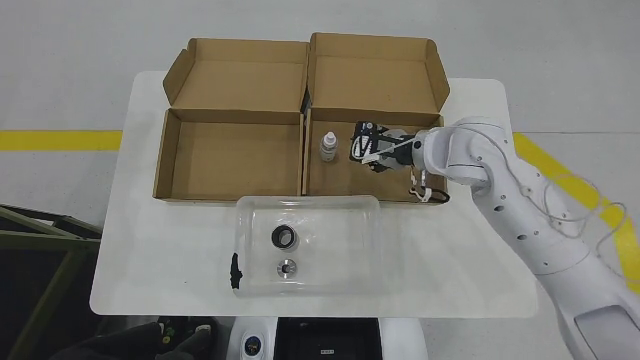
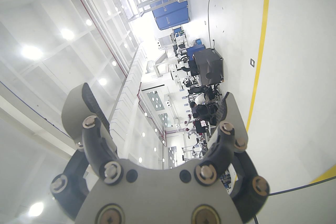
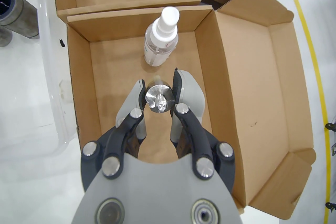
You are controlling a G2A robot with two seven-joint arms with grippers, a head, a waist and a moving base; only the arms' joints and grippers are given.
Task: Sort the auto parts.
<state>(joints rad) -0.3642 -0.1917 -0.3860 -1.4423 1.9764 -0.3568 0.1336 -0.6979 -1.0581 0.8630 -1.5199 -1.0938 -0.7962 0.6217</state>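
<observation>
My right jaws clenched a shiny metal cylinder (image 3: 158,99) over the right brown cardboard box (image 1: 340,178). If dropped, I judged it could topple the white-capped clear spray bottle (image 1: 327,145) at nine o'clock. My left jaws gaped, released.

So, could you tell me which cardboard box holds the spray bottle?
The box under the right gripper; the bottle stands upright in it, near the other box.

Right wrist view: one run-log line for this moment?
right gripper: shut on metal part, over right box, beside spray bottle | left gripper: open | clear tray: sleeve, round part
</observation>
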